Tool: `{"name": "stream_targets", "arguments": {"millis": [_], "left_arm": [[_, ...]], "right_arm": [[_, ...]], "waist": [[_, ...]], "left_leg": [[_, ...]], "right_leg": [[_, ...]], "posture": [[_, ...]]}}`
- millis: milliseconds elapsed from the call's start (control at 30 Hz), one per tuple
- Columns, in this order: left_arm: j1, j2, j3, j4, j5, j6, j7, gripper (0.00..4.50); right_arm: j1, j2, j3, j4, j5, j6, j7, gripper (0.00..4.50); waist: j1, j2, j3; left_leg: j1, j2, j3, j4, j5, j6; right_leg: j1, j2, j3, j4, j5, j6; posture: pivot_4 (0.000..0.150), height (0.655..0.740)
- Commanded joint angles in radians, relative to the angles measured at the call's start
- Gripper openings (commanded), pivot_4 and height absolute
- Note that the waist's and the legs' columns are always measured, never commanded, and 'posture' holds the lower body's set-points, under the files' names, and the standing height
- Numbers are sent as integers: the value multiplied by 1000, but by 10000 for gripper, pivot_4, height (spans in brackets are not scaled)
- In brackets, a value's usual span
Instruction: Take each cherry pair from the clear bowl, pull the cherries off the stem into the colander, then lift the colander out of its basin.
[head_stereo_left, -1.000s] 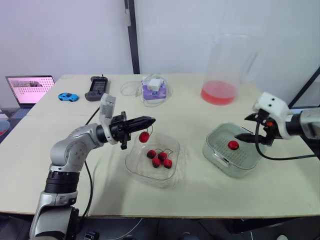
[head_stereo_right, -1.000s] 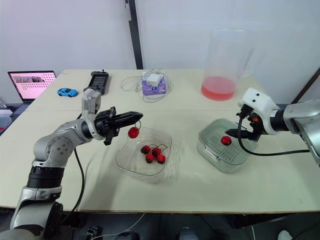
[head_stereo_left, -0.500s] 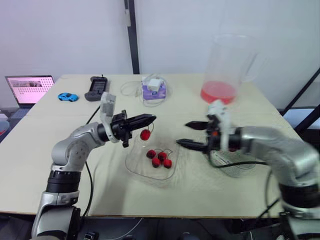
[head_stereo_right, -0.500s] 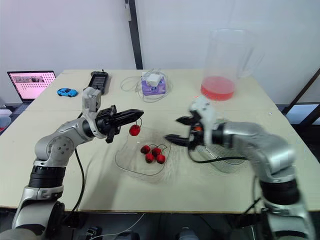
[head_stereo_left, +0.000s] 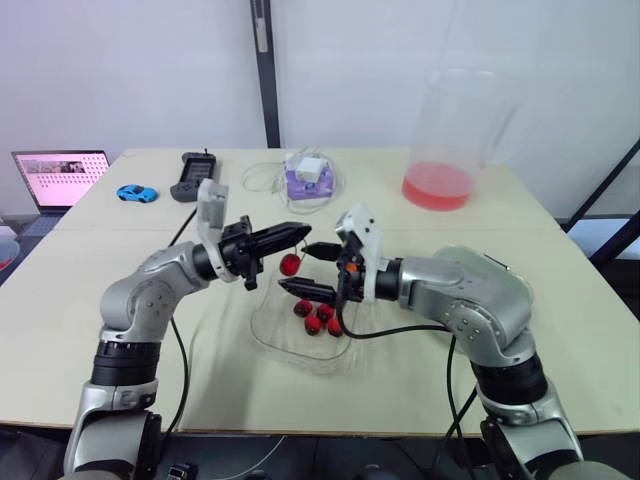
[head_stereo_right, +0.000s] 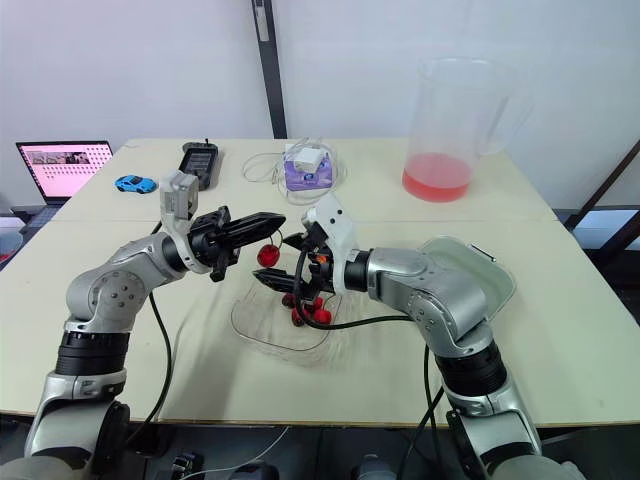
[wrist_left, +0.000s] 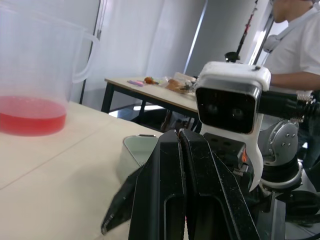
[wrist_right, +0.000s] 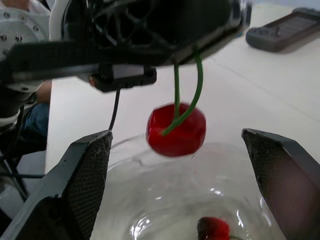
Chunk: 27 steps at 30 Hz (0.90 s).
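Observation:
My left gripper (head_stereo_left: 303, 232) is shut on the green stem of a red cherry (head_stereo_left: 290, 264) that hangs above the far left rim of the clear bowl (head_stereo_left: 283, 340). My right gripper (head_stereo_left: 296, 267) is open, its two black fingers (head_stereo_left: 322, 247) standing above and below the hanging cherry without touching it. In the right wrist view the cherry (wrist_right: 176, 130) dangles on its stem between the spread fingers (wrist_right: 80, 185). Several red cherries (head_stereo_left: 318, 315) lie in the bowl. The colander in its basin (head_stereo_right: 488, 272) sits at the right, partly hidden behind my right arm.
A tall clear pitcher (head_stereo_left: 445, 140) with red liquid stands at the back right. A purple box with a white charger and cable (head_stereo_left: 308, 178), a black device (head_stereo_left: 192, 176), a blue toy car (head_stereo_left: 135, 193) and a laptop (head_stereo_left: 58, 177) line the back left. A person (wrist_left: 295, 40) is on the near side of the table.
My right arm swung left from over the colander to the bowl, and its open fingers now bracket the hanging cherry. The left gripper has held the stem almost still.

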Motion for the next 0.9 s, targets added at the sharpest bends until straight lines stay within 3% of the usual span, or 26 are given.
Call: {"name": "stream_targets", "arguments": {"millis": [33,67,167,333,600,900], "left_arm": [[-6,1,13,-37,-10,-16,4,0],[-6,-1,13,-39,-11,-16,7,0],[-6,-6,12,-41,-11,-17,13,0],[-3,-5,13,-40,-11,-18,13,0],[-6,-7,11,-35,-9,-21,12,0],[-12,-23,6,-41,-16,-19,18,0]], "right_arm": [[-32,47,20,8,-12,-35,-15,44400],[-32,58,30,11,-15,-35,-18,44400],[-27,77,34,19,-26,-37,-30,35941],[-25,74,19,22,-28,-34,-35,12035],[-22,68,13,17,-18,-18,-28,12035],[-4,-4,111,-11,-44,57,-4,12035]], "waist": [[0,0,0],[-1,0,0],[-1,0,0],[0,0,0],[-1,0,0],[-1,0,0]], "left_leg": [[0,0,0,0,0,0],[0,0,0,0,0,0],[0,0,0,0,0,0],[0,0,0,0,0,0],[0,0,0,0,0,0],[0,0,0,0,0,0]], "right_leg": [[0,0,0,0,0,0],[0,0,0,0,0,0],[-1,0,0,1,0,0],[-1,0,0,1,0,0],[-1,0,0,1,0,0],[-1,0,0,1,0,0]], "posture": [[1500,7332],[1500,7332],[1500,7332],[1500,7332],[1500,7332],[1500,7332]]}}
